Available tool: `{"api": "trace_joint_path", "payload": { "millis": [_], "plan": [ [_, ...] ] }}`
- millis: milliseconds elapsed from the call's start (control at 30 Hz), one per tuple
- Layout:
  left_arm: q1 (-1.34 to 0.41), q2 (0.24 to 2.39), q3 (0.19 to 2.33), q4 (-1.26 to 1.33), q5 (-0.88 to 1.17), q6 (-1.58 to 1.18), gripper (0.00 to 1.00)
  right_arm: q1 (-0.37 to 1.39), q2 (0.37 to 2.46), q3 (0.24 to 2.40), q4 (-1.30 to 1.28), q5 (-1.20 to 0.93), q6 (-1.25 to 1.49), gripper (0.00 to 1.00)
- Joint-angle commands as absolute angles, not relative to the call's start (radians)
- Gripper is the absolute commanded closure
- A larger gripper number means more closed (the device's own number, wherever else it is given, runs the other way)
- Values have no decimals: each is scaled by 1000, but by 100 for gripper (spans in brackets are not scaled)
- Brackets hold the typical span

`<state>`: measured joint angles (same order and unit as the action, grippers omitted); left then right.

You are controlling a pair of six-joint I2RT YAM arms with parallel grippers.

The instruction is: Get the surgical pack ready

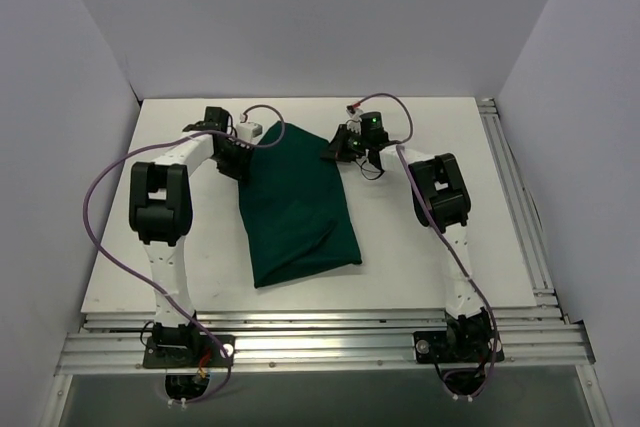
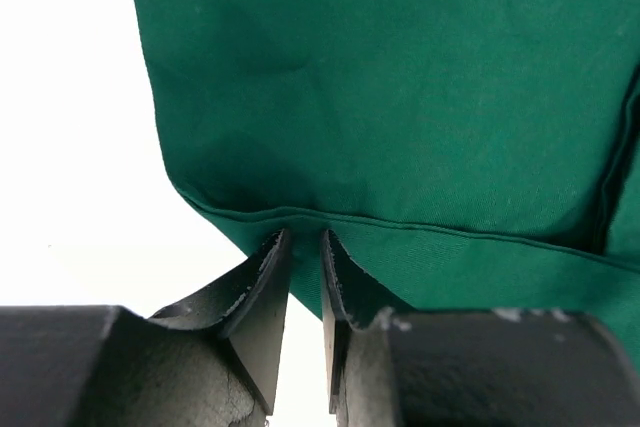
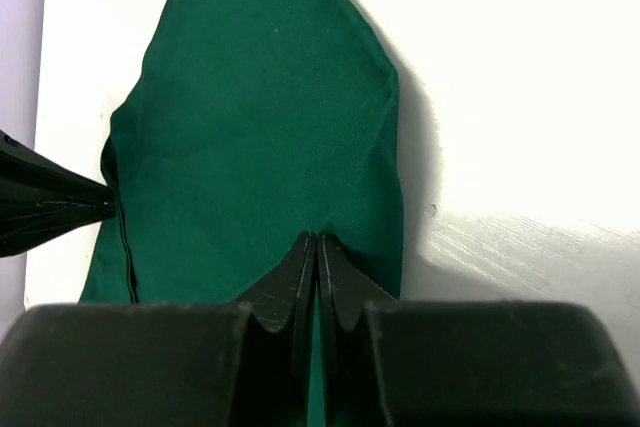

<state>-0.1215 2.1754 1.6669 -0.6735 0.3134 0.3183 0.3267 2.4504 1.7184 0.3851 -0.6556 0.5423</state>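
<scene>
On the white table, between the two arms, lies a large dark green cloth drape. It lies mostly flat, with a few folds, in a long, uneven shape that runs from the far side towards the near edge. No steel tray, instruments, gauze pads or packets are in sight, so the pack looks to be at its first step, laying out the cloth.

Each arm reaches to a far corner of the drape. The right gripper has its fingers pressed tight together, and a strip of green fabric passes between them, so it has the cloth pinched at that edge. The left gripper has its fingers only a narrow slit apart, with the tips right at the stitched hem of the other corner. The hem may be nipped between them, but the wrist view does not make this certain.

The drape looks light, soft and limp. It will probably sag, fold over itself and drag along the table rather than keep any shape. The doubled, stitched hem at the corners seems the best place to take hold, being thicker and less likely to slip from the fingers than a single layer. Both corners would need to move together, or the cloth is likely to twist.
</scene>
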Motion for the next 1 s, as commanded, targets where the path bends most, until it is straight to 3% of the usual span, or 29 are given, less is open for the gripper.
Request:
{"api": "trace_joint_path", "payload": {
  "millis": [0,167,233,267,367,667,967],
  "plan": [
    [-114,2220,1687,-669,295,314,71,321,2461,1743,344,-606,566,100],
    [-106,2139,1724,-669,319,305,66,319,2399,1785,318,-588,549,100],
    [-95,2109,1732,-663,331,284,58,319,2370,1810,287,-552,523,100],
    [-89,2096,1729,-649,340,276,49,319,2361,1815,275,-536,511,100],
    [-69,2053,1726,-629,354,249,40,318,2335,1841,213,-463,463,90],
    [-31,2184,1788,-679,394,193,34,311,2425,1930,89,-414,433,70],
    [-32,2299,1861,-701,465,166,36,318,2530,2008,113,-515,477,69]
  ]
}}
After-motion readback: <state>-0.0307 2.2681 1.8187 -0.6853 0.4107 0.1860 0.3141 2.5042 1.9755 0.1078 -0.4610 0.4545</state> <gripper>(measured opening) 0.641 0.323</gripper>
